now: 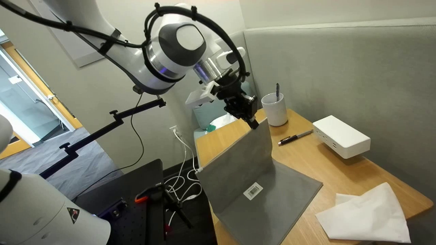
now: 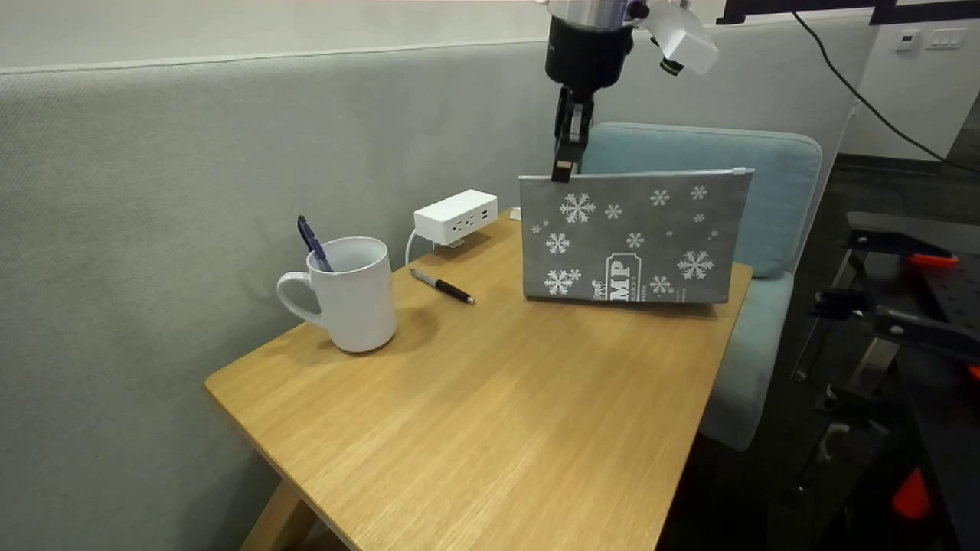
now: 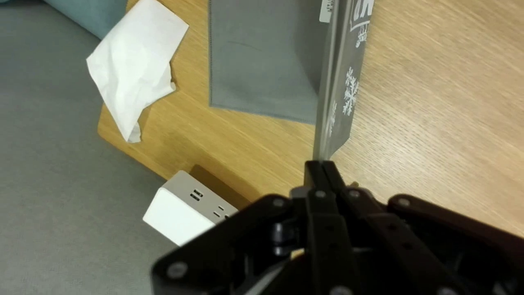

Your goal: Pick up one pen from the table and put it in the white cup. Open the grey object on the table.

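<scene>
The gripper (image 3: 321, 164) has its fingers pinched together with scarcely a gap, gripping the top edge of the grey pouch (image 2: 651, 229) near one corner. That panel stands raised; another lies flat on the table (image 2: 498, 428). Apart from the pouch, the white cup (image 2: 360, 298) holds a blue pen (image 2: 312, 241); a black-and-silver pen (image 2: 448, 288) lies near the cup.

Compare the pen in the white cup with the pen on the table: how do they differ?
The leaning pen stands tilted in the white cup; the loose pen lies flat on the table. In an exterior view, the leaning pen looks dark blue, the loose pen black and silvery. Both are slim pens.
</scene>
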Tool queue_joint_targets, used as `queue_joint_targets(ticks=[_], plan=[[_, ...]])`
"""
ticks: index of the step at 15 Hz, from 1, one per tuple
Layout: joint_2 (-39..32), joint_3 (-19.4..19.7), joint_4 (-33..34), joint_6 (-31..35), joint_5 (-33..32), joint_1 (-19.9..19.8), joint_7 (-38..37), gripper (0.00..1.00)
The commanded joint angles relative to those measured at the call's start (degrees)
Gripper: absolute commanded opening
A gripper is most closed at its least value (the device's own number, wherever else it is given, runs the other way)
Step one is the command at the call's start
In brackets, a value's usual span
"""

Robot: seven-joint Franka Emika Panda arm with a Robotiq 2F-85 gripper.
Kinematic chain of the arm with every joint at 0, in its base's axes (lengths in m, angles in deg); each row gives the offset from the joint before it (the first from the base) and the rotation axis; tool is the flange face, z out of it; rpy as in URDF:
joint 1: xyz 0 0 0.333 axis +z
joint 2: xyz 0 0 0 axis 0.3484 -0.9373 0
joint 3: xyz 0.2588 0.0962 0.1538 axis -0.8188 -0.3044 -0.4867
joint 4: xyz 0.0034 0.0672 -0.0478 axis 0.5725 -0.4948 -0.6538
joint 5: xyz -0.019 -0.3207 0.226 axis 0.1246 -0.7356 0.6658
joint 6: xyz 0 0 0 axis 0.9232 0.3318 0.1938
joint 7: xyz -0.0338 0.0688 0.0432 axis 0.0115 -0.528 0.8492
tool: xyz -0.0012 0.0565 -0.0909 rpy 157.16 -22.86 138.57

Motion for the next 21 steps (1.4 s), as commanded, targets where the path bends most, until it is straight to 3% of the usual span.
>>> queue_joint_targets(ticks=[1,6,11,15,16,17,19,21], plan=[[1.26,-0.46,-1.6,-2.36,-2.53,2.47,-3.45,0.0],[0.14,-0.71,-1.23,-5.66,-5.17,5.77,-6.3,0.0],[-1.38,-0.64,-0.09,-9.46,-12.15,9.09,-14.57,0.0],[-2.0,-1.84,-1.09,-7.53,-10.46,9.3,-12.42,0.0],[-2.13,-2.07,-1.28,-6.8,-10.19,9.21,-12.09,0.27],[-2.15,-5.51,-1.49,-6.3,-9.73,5.86,-10.66,0.29],[-2.11,-5.13,-2.23,-2.98,-8.11,6.33,-8.31,0.43],[-2.3,-6.78,-3.06,1.49,-4.47,4.29,-3.3,0.56]])
